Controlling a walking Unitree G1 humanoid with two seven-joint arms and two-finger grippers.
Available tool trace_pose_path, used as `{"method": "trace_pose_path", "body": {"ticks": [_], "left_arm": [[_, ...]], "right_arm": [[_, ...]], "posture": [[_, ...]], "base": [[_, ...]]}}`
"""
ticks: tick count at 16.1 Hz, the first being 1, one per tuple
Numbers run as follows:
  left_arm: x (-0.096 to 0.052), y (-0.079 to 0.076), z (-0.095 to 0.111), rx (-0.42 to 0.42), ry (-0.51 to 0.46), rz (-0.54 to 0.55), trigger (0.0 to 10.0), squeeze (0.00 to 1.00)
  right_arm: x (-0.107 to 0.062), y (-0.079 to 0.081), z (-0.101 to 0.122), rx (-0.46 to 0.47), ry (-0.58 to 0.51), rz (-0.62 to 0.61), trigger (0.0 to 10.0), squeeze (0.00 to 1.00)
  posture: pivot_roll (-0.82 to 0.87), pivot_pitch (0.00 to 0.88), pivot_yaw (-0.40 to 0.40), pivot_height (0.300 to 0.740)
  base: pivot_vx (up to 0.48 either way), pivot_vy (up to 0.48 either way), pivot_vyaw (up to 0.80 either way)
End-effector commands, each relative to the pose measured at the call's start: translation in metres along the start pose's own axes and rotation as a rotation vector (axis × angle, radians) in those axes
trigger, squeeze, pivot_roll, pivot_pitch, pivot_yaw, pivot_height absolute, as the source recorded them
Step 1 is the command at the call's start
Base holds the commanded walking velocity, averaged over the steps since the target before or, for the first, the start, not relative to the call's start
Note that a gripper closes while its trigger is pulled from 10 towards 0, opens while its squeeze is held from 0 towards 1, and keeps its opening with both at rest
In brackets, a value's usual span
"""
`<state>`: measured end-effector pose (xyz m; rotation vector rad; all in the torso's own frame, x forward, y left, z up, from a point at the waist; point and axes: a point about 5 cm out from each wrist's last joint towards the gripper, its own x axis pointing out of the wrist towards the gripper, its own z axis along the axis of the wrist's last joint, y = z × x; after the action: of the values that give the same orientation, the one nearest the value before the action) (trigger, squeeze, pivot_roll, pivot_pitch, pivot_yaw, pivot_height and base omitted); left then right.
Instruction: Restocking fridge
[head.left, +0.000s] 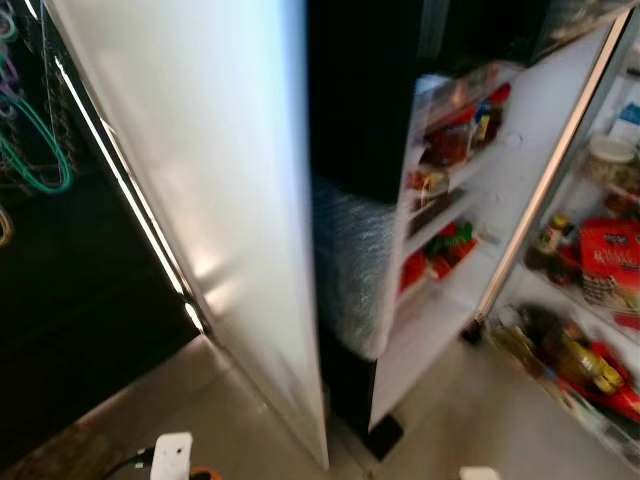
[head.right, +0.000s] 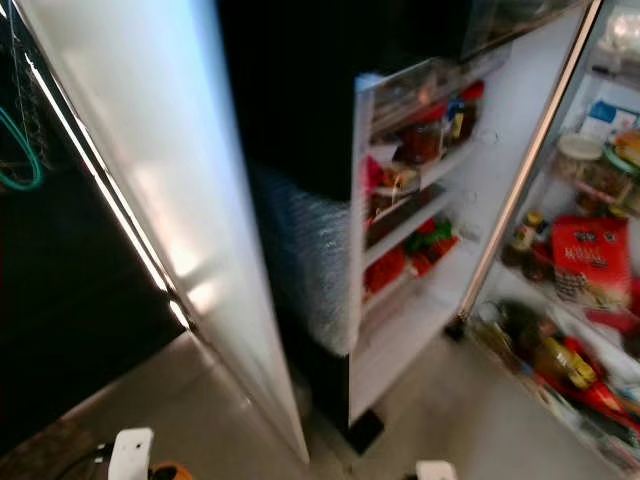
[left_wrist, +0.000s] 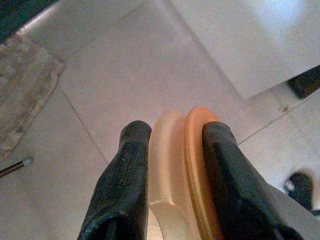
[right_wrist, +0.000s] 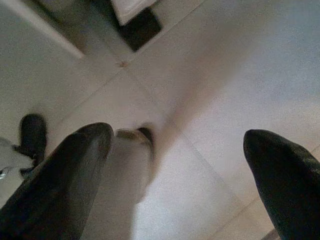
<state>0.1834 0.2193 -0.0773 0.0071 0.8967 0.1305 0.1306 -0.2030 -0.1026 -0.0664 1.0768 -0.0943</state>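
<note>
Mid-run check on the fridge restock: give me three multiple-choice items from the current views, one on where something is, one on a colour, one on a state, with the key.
1. Where does the red packet sit?
A. On a shelf inside the fridge, to the robot's right
B. On the floor by the mat
C. In the left gripper

2. What colour is the rim of the thing held in the left gripper?
A. Green
B. Orange
C. Blue

3. How does the fridge door with the racks stand?
A. Shut
B. Taken off and laid on the floor
C. Swung open

Key: 1 A, the packet stands among jars on the fridge's inner shelves at right. 2 B, the left wrist view shows an orange rim clamped between the black fingers. 3 C, the door racks face the camera, their bottles showing.
</note>
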Motion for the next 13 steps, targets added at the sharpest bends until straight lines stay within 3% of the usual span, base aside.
{"method": "trace_pose_path", "body": {"ticks": [1, 2, 6, 13], "left_arm": [[-0.001, -0.009, -0.012, 0.013, 0.058, -0.038, 10.0, 0.0], [-0.001, -0.009, -0.012, 0.011, 0.057, -0.036, 10.0, 0.0], [-0.001, -0.008, -0.012, 0.006, 0.056, -0.031, 10.0, 0.0], [-0.001, -0.009, -0.009, 0.008, 0.051, -0.032, 10.0, 0.0]], "right_arm": [[0.0, 0.005, 0.002, 0.004, -0.011, 0.012, 10.0, 0.0], [0.001, 0.005, 0.004, -0.032, -0.017, 0.009, 10.0, 0.0], [0.001, 0.004, 0.006, -0.01, -0.024, 0.012, 10.0, 0.0], [0.002, 0.007, 0.014, 0.022, -0.048, 0.009, 10.0, 0.0]], "posture": [[-0.01, 0.013, 0.021, 0.74], [-0.01, 0.016, 0.021, 0.74], [-0.01, 0.027, 0.02, 0.74], [-0.02, 0.029, 0.018, 0.74]], "base": [[0.0, -0.39, 0.0], [0.0, -0.386, 0.8], [0.0, -0.388, 0.8], [0.0, -0.389, 0.0]]}}
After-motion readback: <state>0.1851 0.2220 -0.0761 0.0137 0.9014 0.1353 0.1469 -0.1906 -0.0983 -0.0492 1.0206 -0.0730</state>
